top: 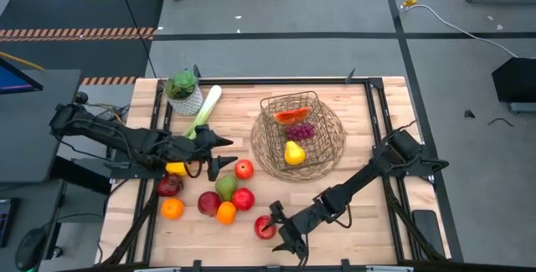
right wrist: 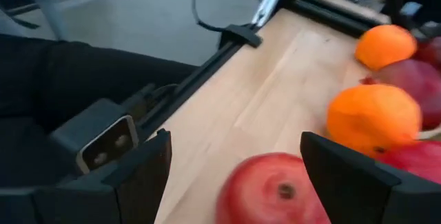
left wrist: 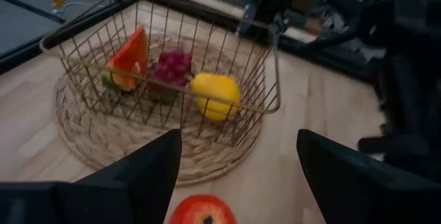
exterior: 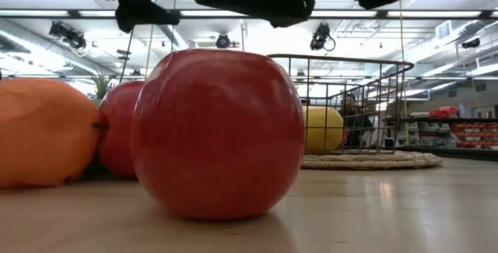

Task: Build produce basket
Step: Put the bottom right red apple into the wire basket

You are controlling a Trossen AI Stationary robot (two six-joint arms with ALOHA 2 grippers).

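The wire basket (top: 331, 138) stands on a round woven mat near the middle of the table's far half. It holds a red-orange slice (top: 291, 115), purple grapes (top: 301, 130) and a yellow fruit (top: 293, 152). My left gripper (top: 220, 157) is open, pointing toward the table's right, with a red apple (top: 244, 169) just ahead of its fingertips; in the left wrist view that apple (left wrist: 202, 210) shows between the fingers. My right gripper (top: 280, 228) is open near the table's near edge. Its fingers are still above another red apple (top: 265, 227), (right wrist: 275, 189), which rests on the table.
Loose produce lies left of centre: a green pear (top: 225, 187), red apples (top: 243, 198) (top: 208, 202), oranges (top: 226, 213) (top: 172, 208), a dark apple (top: 169, 186) and a yellow fruit (top: 176, 169) under the left arm. A leek (top: 203, 111) and a potted plant (top: 183, 92) sit at the far left.
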